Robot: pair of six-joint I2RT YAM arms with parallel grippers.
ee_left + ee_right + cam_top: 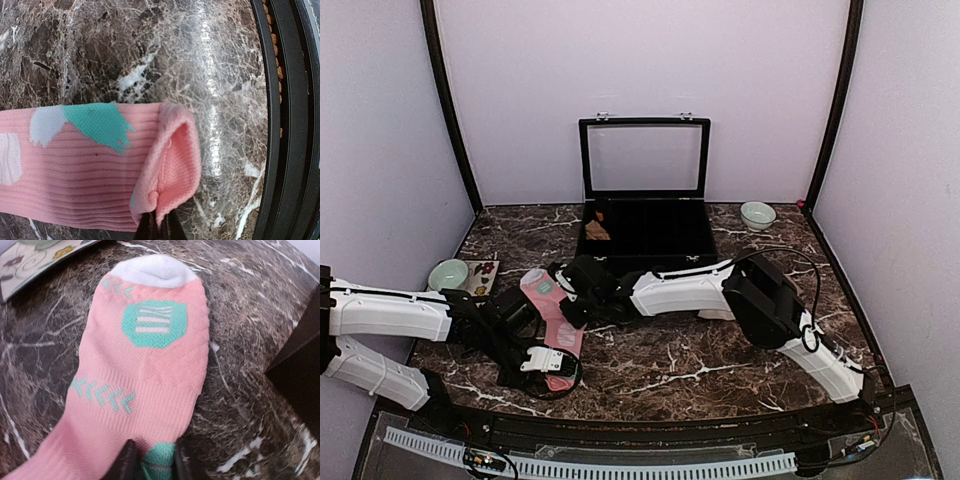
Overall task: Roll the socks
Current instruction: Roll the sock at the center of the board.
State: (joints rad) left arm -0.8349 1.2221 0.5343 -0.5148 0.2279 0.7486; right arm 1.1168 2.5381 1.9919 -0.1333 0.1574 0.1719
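One pink sock (538,292) with mint-green and white patches lies lengthwise on the marble table, toe toward the back. In the left wrist view its ribbed cuff (172,160) is folded up, and my left gripper (156,225) is shut on that fold. In the top view the left gripper (548,362) is at the sock's near end. My right gripper (568,300) is down on the sock's middle. In the right wrist view the sock (150,360) runs away from me to its white toe, and the right gripper (154,462) is closing its fingers with a mint-green patch between them.
A black box (645,240) with its glass lid up stands at the back centre, a small tan bundle (597,230) inside it. A mint bowl (448,273) sits beside a patterned card (480,275) at the left. Another bowl (757,214) is at the back right.
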